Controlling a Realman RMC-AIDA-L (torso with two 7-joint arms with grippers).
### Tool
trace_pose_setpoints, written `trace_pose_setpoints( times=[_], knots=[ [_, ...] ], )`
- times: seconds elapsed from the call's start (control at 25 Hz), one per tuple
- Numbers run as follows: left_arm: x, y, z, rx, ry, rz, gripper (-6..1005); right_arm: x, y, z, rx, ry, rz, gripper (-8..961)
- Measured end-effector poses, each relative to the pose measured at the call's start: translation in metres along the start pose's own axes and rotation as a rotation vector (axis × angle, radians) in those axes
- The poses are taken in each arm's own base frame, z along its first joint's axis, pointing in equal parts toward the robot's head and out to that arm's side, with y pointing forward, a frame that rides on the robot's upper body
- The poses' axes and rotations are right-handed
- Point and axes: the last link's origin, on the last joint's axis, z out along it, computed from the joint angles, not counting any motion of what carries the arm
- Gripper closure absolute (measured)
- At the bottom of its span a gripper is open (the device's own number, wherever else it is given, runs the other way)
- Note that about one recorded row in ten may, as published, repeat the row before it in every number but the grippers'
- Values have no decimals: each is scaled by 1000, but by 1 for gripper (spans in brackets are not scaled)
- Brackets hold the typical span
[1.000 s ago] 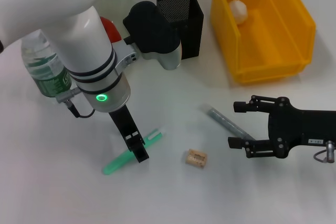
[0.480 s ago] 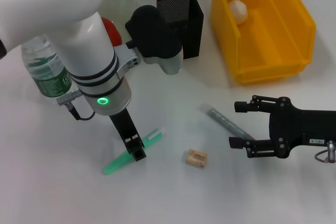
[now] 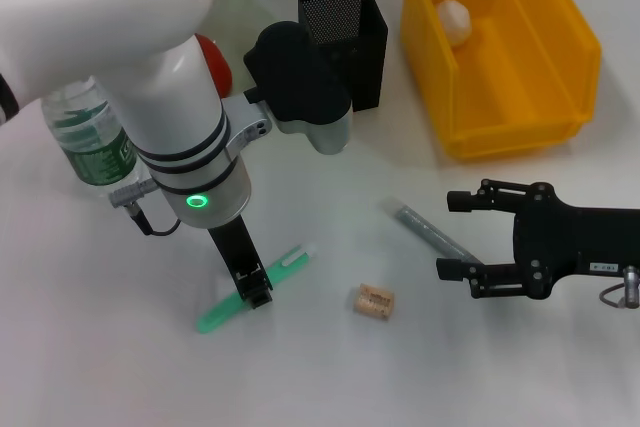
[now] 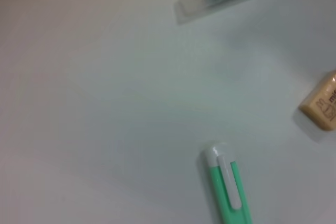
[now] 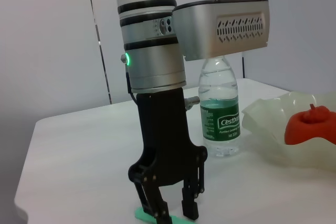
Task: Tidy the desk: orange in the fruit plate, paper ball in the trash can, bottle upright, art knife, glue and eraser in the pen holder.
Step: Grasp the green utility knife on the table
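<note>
Head view: left gripper (image 3: 256, 290) has shifted slightly since a second ago, fingers apart astride one green art knife (image 3: 290, 263). Right gripper (image 3: 452, 235) idle, spread open, one glue stick (image 3: 432, 234) beside it. One eraser (image 3: 374, 301) between grippers.

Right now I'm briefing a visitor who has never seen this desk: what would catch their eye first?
Probably the big white left arm, its left hand down over the green art knife on the near side of the desk, fingers straddling it. Next the bright yellow trash can at the far right, with the paper ball inside. The right hand waits open beside the glue.
</note>
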Motion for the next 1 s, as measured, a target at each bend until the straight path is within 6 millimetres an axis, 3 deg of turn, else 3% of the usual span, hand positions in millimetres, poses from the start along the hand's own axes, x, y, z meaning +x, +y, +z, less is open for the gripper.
trace_pose_setpoints(
  times=[0.2,1.0],
  knots=[
    [1,0,0,4,2,5,637,-1,-1,-1,2,-2,-2,145],
    [1,4,1,8,-12,25,670,-3,-1,-1,-4,-8,-5,145]
  ],
)
